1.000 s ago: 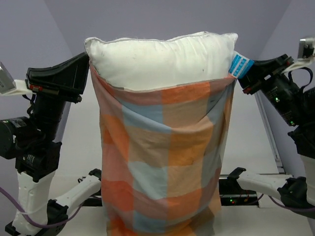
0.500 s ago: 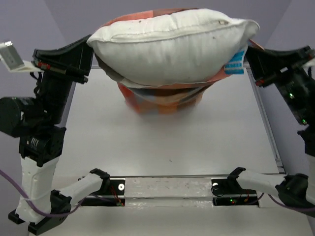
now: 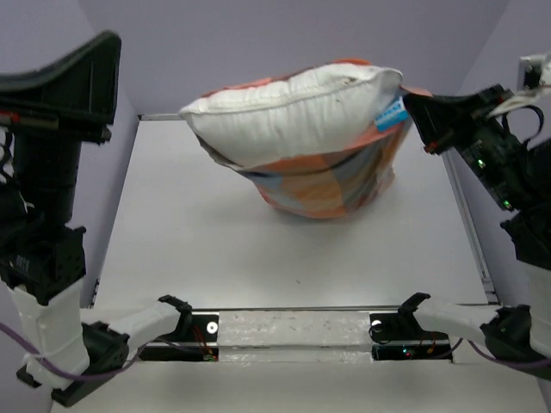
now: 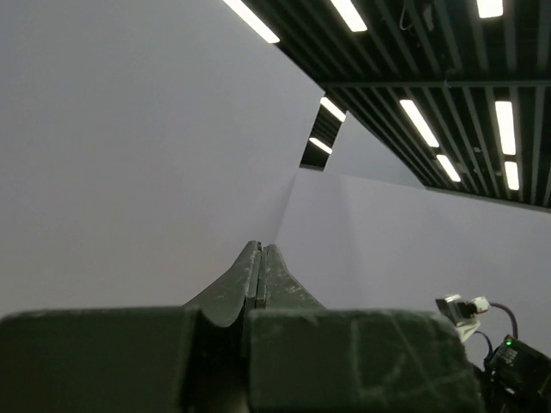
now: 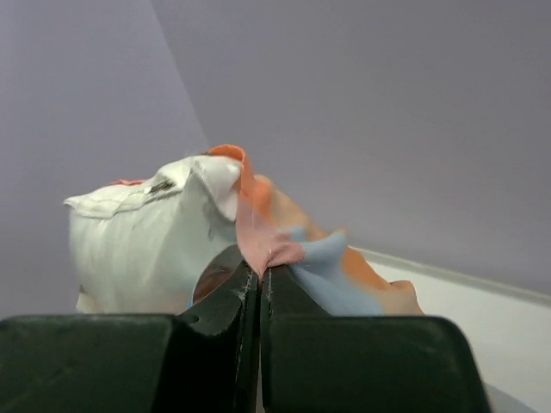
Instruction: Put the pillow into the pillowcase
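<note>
The plump white rectangular pillow bulges from the orange, grey-blue and cream checked fabric pillowcase held up above the white table, its lower part hidden inside. The right pincer pinches the case's rim. The left pincer, pressed together on nothing, is raised well apart.

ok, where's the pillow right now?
Top view: in the air above the table, near the centre; the pillow sits partly inside the pillowcase, white top showing. The right end effector pinches the pillowcase edge at its right end.
</note>
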### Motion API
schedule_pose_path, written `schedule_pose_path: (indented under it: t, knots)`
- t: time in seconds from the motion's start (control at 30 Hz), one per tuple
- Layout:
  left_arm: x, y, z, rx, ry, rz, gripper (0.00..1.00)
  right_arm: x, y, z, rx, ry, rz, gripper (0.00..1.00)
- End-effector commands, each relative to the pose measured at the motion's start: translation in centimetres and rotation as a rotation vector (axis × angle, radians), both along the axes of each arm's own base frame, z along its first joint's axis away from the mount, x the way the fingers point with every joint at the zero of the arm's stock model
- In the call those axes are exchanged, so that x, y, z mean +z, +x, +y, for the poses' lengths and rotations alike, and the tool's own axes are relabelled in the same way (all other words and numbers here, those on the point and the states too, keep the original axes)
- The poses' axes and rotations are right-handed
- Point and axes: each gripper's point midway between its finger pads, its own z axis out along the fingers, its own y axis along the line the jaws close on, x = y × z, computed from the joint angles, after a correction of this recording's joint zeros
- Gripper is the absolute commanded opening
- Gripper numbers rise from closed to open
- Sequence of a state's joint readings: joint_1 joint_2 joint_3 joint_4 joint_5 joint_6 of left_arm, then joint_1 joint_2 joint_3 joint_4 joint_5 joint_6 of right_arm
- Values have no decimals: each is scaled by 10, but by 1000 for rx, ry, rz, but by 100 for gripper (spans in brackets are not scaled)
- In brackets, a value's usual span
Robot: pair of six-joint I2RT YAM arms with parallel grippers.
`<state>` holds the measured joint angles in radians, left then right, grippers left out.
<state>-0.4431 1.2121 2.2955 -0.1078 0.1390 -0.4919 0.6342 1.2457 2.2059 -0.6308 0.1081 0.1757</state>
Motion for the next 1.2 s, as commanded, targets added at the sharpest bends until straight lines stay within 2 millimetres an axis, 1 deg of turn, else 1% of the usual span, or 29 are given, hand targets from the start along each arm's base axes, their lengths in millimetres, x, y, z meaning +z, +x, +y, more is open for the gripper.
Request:
schedule_pose_path:
  t: [0.0,0.03,0.07,0.1,0.13,0.17,0.2,0.23,0.27,0.3,0.33,0.37,0.4,0.43,0.47,0.5,0.53,0.6,0.63,0.7,0.77,0.8,0.83,0.87,0.9,0.93,1.0,1.1,1.17]
  knots:
    - [-80,32,9,86,-55,93,0,-29,32,-14,-149,68,-15,0]
    - [-91,45,16,154,-56,134,0,-71,62,-5,-205,-33,99,0]
    - [-96,61,10,168,-24,176,0,-73,68,-1,-208,-46,111,0]
    - [-63,34,21,167,-39,113,0,-33,44,-9,-166,20,13,0]
    - [-42,16,25,152,-50,52,0,4,16,-21,-130,82,-84,0]
    - [-33,10,13,95,-10,30,0,39,-19,-27,-50,131,-176,0]
    - [-19,-9,17,70,-17,-17,0,55,-38,-35,-26,138,-194,0]
    - [-14,-28,13,19,11,-51,0,103,-93,-65,14,218,-330,0]
    - [-20,-28,6,-8,31,-43,0,107,-96,-69,0,219,-332,0]
    - [-34,-23,-1,-33,55,-19,0,103,-89,-69,-23,209,-310,0]
    - [-48,-33,-2,-69,71,-8,0,94,-73,-67,-63,177,-282,0]
    - [-94,3,-26,-99,141,97,0,80,-52,-59,-101,141,-238,0]
    - [-114,-4,-25,-116,142,118,0,53,-15,-53,-184,97,-145,0]
    - [-175,30,-43,-137,188,252,0,38,8,-45,-226,55,-101,0]
    - [-185,17,-38,-150,178,229,0,31,18,-41,-238,40,-80,0]
    - [-206,23,-42,-158,188,265,0,31,21,-38,-235,37,-82,0]
    - [-245,37,-49,-161,214,338,0,31,30,-33,-243,32,-75,0]
    - [-270,36,-49,-167,225,371,0,39,35,-38,-285,35,-92,0]
    - [-275,23,-44,-172,219,353,0,51,31,-47,-316,38,-123,0]
    - [-311,26,-48,-197,228,411,0,46,48,-45,-366,7,-108,0]
    - [-346,19,-56,-265,249,456,10,40,59,-44,-403,-19,-96,0]
    - [-357,14,-59,-298,254,466,21,37,64,-44,-418,-21,-90,0]
    - [-388,18,-66,-336,271,523,27,27,72,-39,-421,-40,-68,0]
    - [-391,10,-73,-408,258,515,39,23,75,-38,-424,-41,-63,0]
    - [-400,8,-76,-435,255,523,43,21,77,-37,-425,-41,-61,0]
    - [-414,8,-79,-453,259,537,46,19,80,-34,-423,-39,-59,0]
    - [-420,5,-84,-481,266,538,50,17,85,-33,-432,-43,-54,0]
    - [-405,-8,-98,-552,279,484,53,8,98,-26,-442,-60,-33,0]
    - [-381,-11,-103,-541,270,429,58,1,106,-19,-436,-66,-16,0]
